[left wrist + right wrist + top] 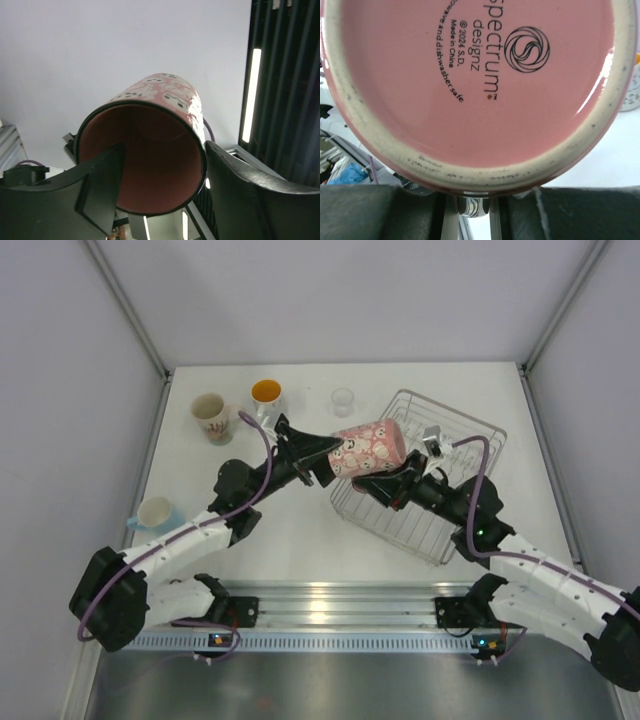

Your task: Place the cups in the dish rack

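White table, pale walls on three sides. Above it the left claw stands apart: one finger reaches inside the pink mug and the other sits outside its wall, with a wide gap between them. The right claw is pinched nearly together at the mug's lower edge. Which part it bites is hidden.

The mug lies on its side in the air. Its long axis runs 9 to 3 o'clock, with the mouth toward 9 and the printed base toward 3. It hangs over the 9 o'clock edge of the dish rack.

A cream mug and an orange-lined mug stand at 11 o'clock. A clear glass stands at 12, and a blue cup at 8, beside the left arm.

That arm bends up from 7 o'clock. The right arm stretches from 5 o'clock across the rack's near corner.
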